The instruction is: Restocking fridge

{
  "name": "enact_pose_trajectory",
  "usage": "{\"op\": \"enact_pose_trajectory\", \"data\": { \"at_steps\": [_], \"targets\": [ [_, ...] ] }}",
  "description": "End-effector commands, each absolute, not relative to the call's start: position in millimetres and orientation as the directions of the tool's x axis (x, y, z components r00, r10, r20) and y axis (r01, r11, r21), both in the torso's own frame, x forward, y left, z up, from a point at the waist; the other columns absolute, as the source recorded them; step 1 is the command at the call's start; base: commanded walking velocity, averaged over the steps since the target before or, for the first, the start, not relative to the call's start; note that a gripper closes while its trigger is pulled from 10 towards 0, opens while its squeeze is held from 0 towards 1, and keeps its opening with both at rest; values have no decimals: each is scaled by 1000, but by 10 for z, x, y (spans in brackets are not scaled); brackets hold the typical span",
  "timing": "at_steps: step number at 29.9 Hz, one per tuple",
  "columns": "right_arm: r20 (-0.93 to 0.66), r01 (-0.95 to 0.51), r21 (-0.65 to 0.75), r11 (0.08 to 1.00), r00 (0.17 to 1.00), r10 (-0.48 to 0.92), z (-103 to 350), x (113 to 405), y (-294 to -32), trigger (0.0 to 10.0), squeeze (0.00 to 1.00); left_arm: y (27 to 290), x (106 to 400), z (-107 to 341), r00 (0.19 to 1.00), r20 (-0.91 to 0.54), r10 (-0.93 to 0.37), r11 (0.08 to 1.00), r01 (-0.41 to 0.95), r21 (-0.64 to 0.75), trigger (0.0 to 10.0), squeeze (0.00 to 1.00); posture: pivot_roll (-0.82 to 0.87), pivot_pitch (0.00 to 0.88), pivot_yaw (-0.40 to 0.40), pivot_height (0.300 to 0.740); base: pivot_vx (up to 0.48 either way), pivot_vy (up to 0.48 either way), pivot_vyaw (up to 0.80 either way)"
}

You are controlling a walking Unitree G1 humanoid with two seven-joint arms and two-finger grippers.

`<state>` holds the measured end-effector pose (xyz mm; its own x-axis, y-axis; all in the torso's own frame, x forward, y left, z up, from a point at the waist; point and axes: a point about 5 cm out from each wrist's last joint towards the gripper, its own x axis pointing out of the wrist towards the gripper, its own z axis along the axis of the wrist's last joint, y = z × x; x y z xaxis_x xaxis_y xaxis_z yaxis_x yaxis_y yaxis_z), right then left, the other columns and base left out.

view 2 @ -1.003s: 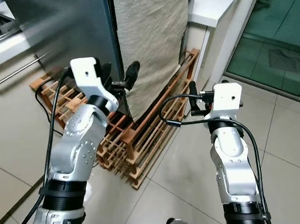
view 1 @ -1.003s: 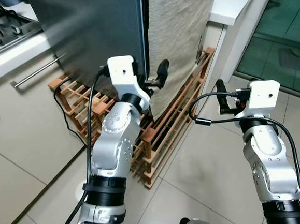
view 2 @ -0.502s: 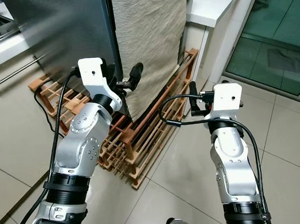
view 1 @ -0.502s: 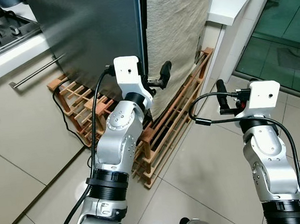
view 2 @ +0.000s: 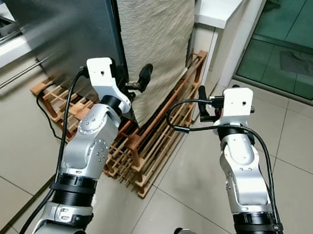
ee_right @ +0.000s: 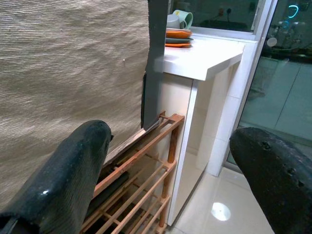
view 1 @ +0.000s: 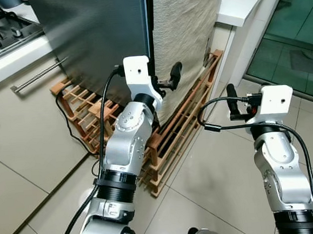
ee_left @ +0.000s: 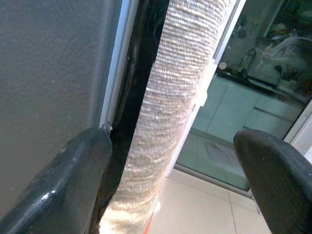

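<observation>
The left gripper (ee_left: 173, 161) has moved closer to the fridge (view 1: 101, 29), its fingers open, one at the dark door seam beside the beige cloth (view 1: 182, 33). The door is not yet opened, so restocking waits. The right gripper (ee_right: 170, 161) stays apart, fingers open, to the right of the wooden rack (view 1: 174, 132)
</observation>
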<state>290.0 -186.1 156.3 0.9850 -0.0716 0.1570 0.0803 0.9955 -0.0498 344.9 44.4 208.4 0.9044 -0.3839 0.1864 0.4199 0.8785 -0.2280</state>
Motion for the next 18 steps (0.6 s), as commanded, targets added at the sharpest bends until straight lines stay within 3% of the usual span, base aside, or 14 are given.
{"op": "enact_pose_trajectory", "data": {
  "at_steps": [1, 18],
  "targets": [
    [174, 96, -45, 994, 981, -86, 1594, 2868, -1885, 10000, 0, 293, 3445, 2192, 884, 219, -412, 855, 458, -241, 10000, 0, -169, 109, 31, 740, 0, 0, 0],
    [161, 94, -37, 995, 983, -87, 1571, 2843, -1867, 10000, 0, 11, 3571, 2195, 831, 223, -509, 782, 555, -282, 10000, 0, -177, 127, 29, 740, 0, 0, 0]
  ]
}}
